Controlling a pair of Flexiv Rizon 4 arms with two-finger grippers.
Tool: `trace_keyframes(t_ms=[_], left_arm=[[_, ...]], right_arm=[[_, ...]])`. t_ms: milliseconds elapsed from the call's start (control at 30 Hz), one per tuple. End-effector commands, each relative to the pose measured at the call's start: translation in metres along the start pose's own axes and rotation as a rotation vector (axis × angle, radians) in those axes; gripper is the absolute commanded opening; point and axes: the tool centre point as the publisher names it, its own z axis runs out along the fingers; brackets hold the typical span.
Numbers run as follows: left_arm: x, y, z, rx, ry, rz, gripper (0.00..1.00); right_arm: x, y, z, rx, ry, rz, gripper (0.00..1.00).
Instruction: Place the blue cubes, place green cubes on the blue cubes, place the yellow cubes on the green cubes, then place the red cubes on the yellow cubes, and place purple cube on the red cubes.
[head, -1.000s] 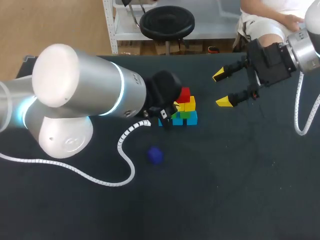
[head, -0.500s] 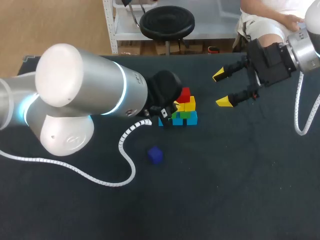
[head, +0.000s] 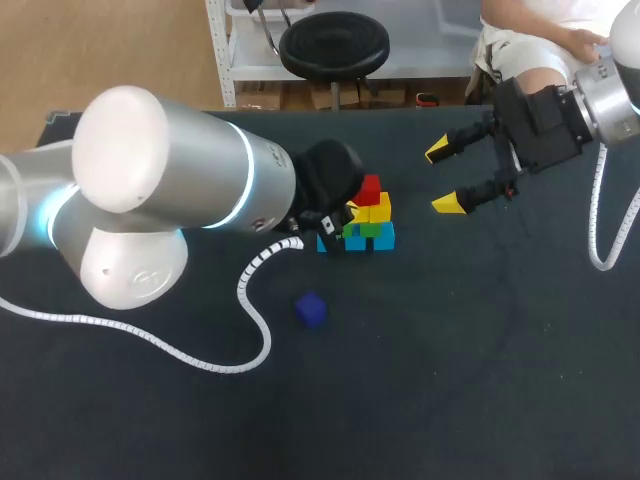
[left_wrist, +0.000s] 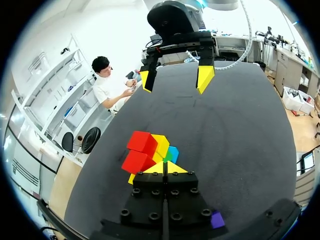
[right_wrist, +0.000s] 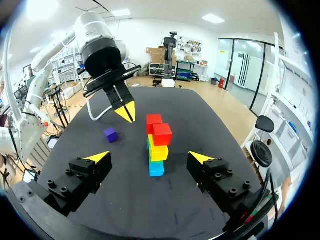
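Field notes, from beside the dark table top (head: 480, 360).

- **Stack:** A small stack of plain cubes stood near the middle of the table. Light blue cubes (head: 384, 238) formed the base, with green cubes (head: 372, 229) on them and yellow cubes (head: 379, 211) above those. Two red cubes (right_wrist: 159, 131) sat on top, side by side and slightly offset.
- **Loose cube:** One purple cube (head: 311, 310) lay alone on the table, apart from the stack and nearer the robot's side.
- **Left arm:** The left gripper (left_wrist: 164, 167) hung above the table, just beside the stack, its yellow tips pressed together and gripping nothing. I could not tell whether it touched the cubes.
- **Right arm:** The right gripper (head: 445, 177) hung above the table, well apart from the stack and facing it. Its fingers were spread wide and held nothing.
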Motion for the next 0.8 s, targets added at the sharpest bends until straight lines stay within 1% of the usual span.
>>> trace_keyframes(t_ms=[33, 500, 800], left_arm=[[0.0008, 0.0021, 0.0048, 0.001, 0.002, -0.001, 0.00], [-0.0005, 0.0081, 0.0109, 0.008, -0.003, 0.011, 0.00], [0.0030, 0.0117, 0.0130, 0.009, 0.002, 0.005, 0.00]], right_arm=[[0.0001, 0.0008, -0.0003, 0.002, -0.001, -0.001, 1.00], [0.0001, 0.0008, -0.0003, 0.002, -0.001, -0.001, 1.00], [0.0001, 0.0008, -0.0003, 0.002, -0.001, -0.001, 1.00]])
